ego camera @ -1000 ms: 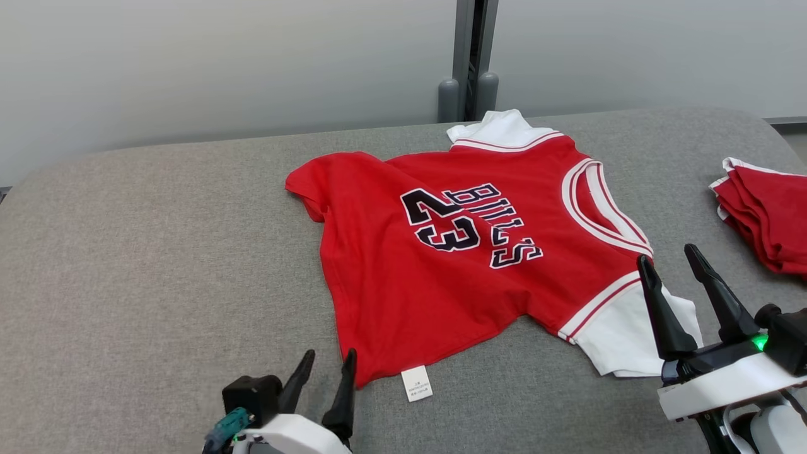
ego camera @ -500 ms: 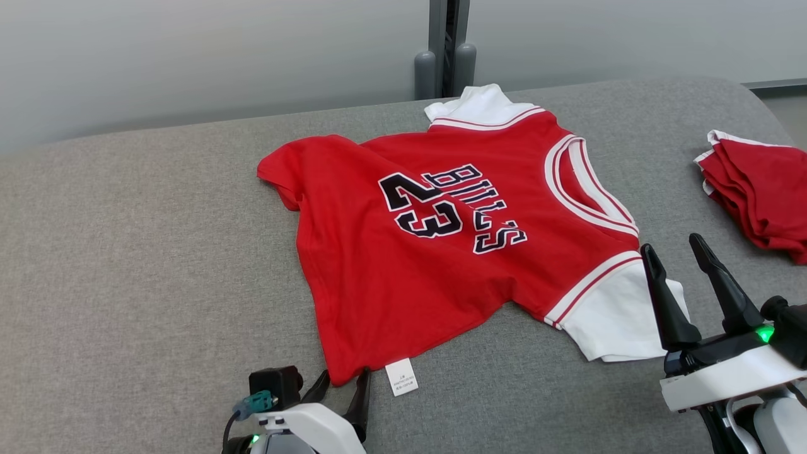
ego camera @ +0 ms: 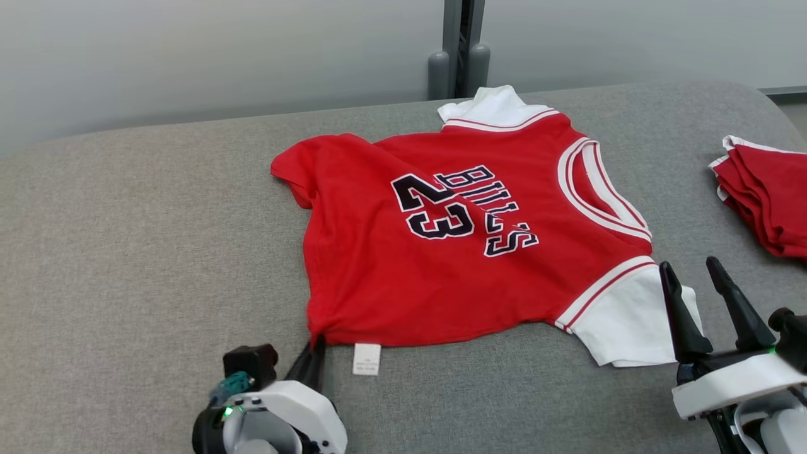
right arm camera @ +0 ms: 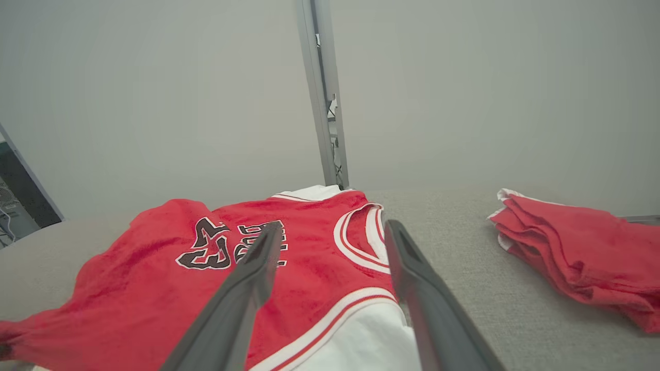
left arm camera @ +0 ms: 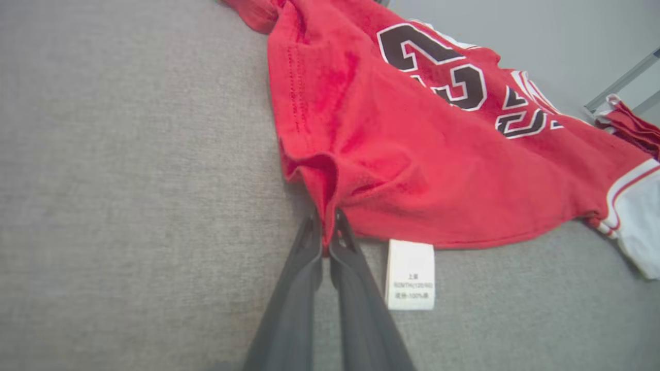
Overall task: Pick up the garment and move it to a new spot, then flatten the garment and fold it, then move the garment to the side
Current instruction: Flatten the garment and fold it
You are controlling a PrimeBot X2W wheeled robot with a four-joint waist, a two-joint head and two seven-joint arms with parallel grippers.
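The garment (ego camera: 454, 258), a red jersey with white sleeves and navy lettering, lies spread on the grey padded table (ego camera: 139, 252). My left gripper (ego camera: 313, 348) is at its near left hem corner, shut on a pinch of red cloth (left arm camera: 326, 226). A small white tag (left arm camera: 411, 274) hangs just right of that grip. My right gripper (ego camera: 692, 270) stands open just above the near white sleeve (ego camera: 624, 321), nothing between its fingers. In the right wrist view the garment (right arm camera: 206, 278) lies beyond the spread fingers (right arm camera: 247, 288).
A pile of folded red garments (ego camera: 766, 195) sits at the table's right edge, also in the right wrist view as a red pile (right arm camera: 572, 252). A grey post (ego camera: 459, 50) stands behind the table against the pale wall.
My left gripper has gone from open to shut on the hem corner, and the hem there is now bunched and pulled straighter. The head camera shifted slightly.
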